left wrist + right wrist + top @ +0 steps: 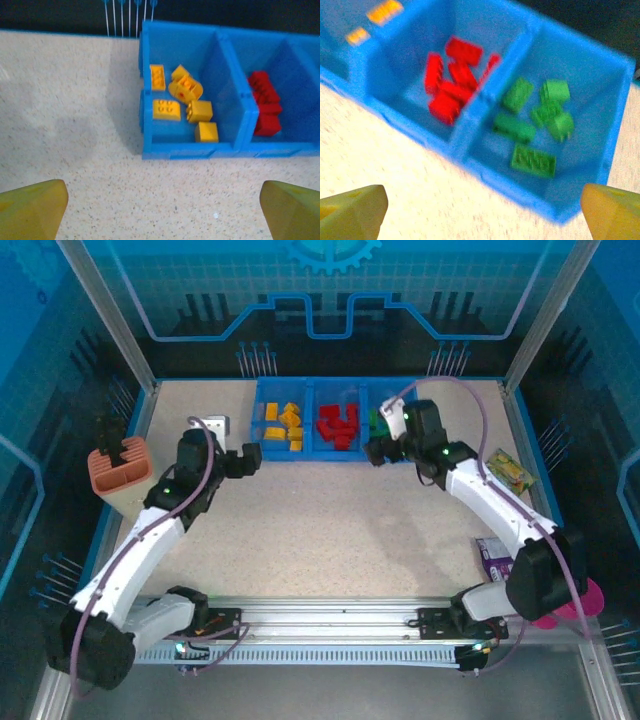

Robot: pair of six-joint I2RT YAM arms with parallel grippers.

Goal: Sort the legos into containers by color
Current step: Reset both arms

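**A:** Legos (338,427), seen from above: every one I can spot sits in the blue tray (258,420), just ahead of the left gripper (247,458) and right gripper (378,450). Sorting looks basically done imo.

**B:** Left wrist: jaws wide, nothing held. Yellow bricks (166,110) straight ahead, axes mixed. One points away, one lies crosswise.

**A:** Right wrist: wide too, empty. Green bricks (515,127) ahead, red bricks (445,102) ahead-left, and the flattest green lies crosswise. Next I'd scan for strays, then back off.
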